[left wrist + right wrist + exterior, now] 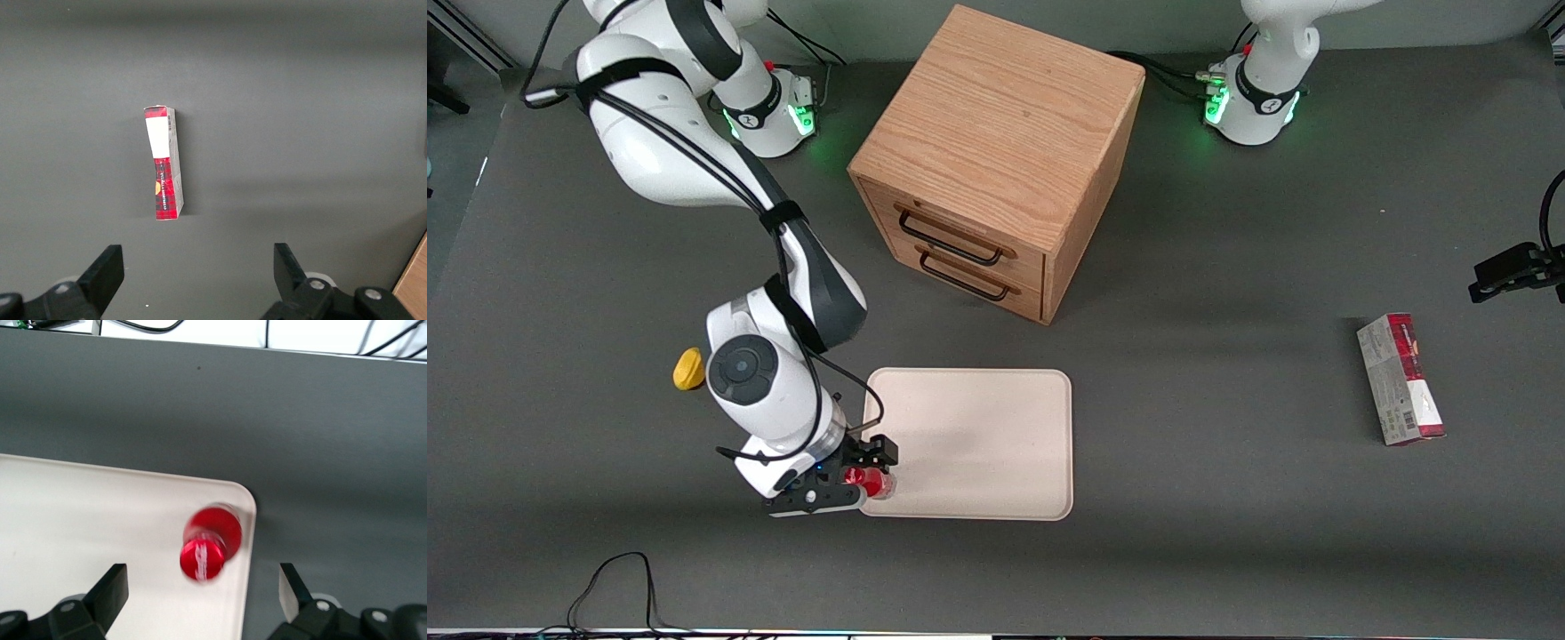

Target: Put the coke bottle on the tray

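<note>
The coke bottle (877, 483) is tiny and red with a red cap. It stands upright on the cream tray (978, 444), in the tray's corner nearest the front camera at the working arm's end. My right gripper (861, 478) hangs right over it. In the right wrist view the bottle (212, 540) is seen from above, close to the tray's (80, 520) rounded corner. The gripper (203, 572) is open, its fingers spread wide on either side of the bottle and touching nothing.
A wooden drawer cabinet (996, 160) stands farther from the front camera than the tray. A yellow lemon-like lump (687, 369) lies beside my arm. A red-and-grey carton (1400, 380) lies toward the parked arm's end and shows in the left wrist view (164, 163).
</note>
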`<state>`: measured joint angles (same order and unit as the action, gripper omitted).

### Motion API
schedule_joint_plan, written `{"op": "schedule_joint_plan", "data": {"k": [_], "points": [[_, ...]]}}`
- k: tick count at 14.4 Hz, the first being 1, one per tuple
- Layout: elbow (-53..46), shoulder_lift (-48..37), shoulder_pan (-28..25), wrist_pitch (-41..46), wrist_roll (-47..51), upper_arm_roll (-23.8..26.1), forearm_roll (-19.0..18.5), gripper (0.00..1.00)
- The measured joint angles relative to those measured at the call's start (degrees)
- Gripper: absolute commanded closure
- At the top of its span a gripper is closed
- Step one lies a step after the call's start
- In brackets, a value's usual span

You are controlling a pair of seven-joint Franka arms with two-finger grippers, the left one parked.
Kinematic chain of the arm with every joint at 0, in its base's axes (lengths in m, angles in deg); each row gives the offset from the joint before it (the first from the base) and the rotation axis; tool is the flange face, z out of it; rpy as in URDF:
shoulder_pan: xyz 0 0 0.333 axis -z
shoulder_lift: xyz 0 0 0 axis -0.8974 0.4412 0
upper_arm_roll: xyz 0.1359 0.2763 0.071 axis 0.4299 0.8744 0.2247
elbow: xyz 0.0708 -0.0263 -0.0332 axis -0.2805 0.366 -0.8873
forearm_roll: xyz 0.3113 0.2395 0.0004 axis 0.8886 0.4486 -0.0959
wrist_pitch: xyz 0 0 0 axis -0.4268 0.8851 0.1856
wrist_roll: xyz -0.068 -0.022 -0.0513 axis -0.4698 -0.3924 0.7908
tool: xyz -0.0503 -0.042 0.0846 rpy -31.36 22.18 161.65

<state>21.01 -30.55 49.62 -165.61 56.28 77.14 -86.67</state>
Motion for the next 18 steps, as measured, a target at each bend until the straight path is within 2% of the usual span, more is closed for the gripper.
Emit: {"op": "schedule_joint_plan", "data": {"k": [2,3,5,10,14,18], "points": [[1.29,-4.71,-0.92,4.45,-0.59,-2.57,1.30,0.00],[3.47,-7.79,-1.55,5.60,-2.04,-4.81,3.50,0.00],[10.04,-15.20,-1.72,7.82,-7.23,-8.45,7.16,0.00],[25.66,-35.78,-0.40,18.63,-17.39,-16.92,12.39,0.00],[33.66,-48.95,-0.14,24.53,-18.14,-21.29,12.88,0.00],[36.10,-53.18,-0.19,25.62,-18.15,-22.48,12.89,0.00]]}}
